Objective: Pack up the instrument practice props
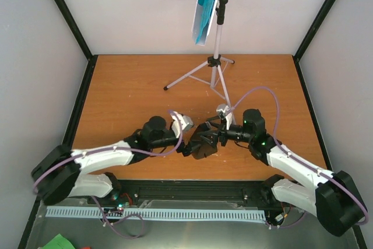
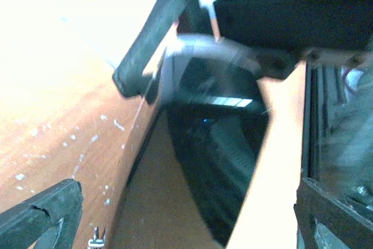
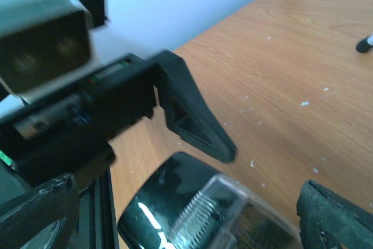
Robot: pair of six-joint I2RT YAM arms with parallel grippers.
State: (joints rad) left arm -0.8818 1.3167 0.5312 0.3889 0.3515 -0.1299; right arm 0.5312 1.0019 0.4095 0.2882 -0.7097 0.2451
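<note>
The small black pyramid metronome (image 1: 201,143) lies on the wooden table near the front centre, between both grippers. My left gripper (image 1: 187,144) is open, with the metronome's dark body (image 2: 215,161) between its fingers (image 2: 41,217), untouched. My right gripper (image 1: 214,135) is open over the metronome's clear-fronted end (image 3: 204,211), its fingers (image 3: 335,217) wide on either side. The grey tripod music stand (image 1: 218,45) stands at the back centre. The cyan sheet-music pages (image 1: 204,10) rest on its tilted tray.
White walls and black frame posts (image 1: 70,21) enclose the table. A black rail (image 1: 192,190) and a white cable duct run along the front edge. A tripod leg (image 1: 224,94) reaches toward the right gripper, and another leg's foot tip (image 3: 364,44) shows in the right wrist view.
</note>
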